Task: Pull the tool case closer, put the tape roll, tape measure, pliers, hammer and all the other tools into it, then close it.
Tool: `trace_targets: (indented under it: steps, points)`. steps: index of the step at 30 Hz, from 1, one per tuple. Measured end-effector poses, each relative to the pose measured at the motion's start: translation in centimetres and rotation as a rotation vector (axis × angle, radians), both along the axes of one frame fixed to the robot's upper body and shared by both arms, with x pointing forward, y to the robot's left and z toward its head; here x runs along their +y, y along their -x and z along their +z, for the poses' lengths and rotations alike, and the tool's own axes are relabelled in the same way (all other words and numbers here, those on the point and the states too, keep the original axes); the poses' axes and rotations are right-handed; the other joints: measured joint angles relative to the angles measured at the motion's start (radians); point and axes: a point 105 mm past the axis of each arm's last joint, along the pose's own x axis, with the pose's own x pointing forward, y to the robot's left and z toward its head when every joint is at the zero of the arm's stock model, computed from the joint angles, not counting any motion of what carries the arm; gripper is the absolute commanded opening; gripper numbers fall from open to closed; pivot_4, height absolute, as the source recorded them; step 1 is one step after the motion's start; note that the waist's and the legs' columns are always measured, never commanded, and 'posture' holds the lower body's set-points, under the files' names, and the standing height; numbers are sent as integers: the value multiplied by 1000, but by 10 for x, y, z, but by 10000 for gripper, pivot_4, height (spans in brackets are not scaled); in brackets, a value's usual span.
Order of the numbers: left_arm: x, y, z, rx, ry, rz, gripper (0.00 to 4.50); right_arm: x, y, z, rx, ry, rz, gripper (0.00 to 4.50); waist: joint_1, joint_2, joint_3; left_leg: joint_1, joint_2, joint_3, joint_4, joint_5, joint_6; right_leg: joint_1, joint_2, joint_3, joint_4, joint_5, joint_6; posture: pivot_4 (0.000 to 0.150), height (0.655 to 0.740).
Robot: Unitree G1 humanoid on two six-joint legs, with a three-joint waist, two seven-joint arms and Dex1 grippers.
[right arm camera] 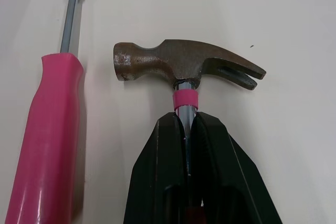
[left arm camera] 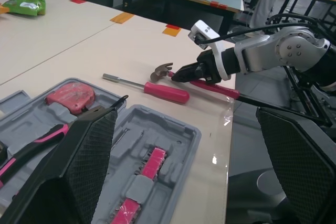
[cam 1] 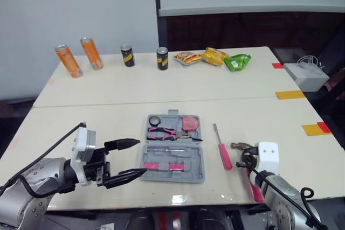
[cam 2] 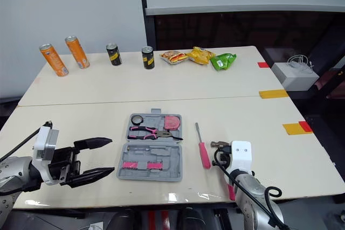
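The open tool case (cam 1: 199, 161) holds the tape roll (cam 1: 154, 120), pliers (cam 1: 167, 133) and tape measure (cam 1: 190, 123). The right tool (right arm camera: 185, 121) pinches the hammer (right arm camera: 184, 66) on the surface (cam 1: 108, 117); the screwdriver (cam 1: 222, 149) lies outside. The left tool (cam 1: 141, 157) is spread.

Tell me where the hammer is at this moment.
In the head views the hammer lies at the near right of the table, just right of the pink-handled screwdriver beside the open tool case; the right gripper is shut on its shaft.
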Motion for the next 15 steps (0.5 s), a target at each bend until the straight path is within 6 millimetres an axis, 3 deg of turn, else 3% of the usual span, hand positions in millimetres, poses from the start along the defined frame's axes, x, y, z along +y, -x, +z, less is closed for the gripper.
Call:
trace_targets:
  steps: [9,11,15]
  points:
    - [1,2,-2,-7,-13,-13,45000,1,1,-5,-10,-7,-27,200,0,0,0,-1,0,0,-1,0,0,-2,0,0,0,0,0,1500,7400]
    - [1,2,-2,-8,-13,-14,45000,1,1,-5,-11,-8,-19,9592,0,0,0,-1,0,0,-1,0,0,-1,0,0,0,0,0,1500,7400]
    - [1,5,-5,12,-11,-19,45000,-1,2,-4,-6,-9,26,22818,1,0,0,-1,0,0,-1,0,0,-1,0,0,0,0,0,1500,7400]
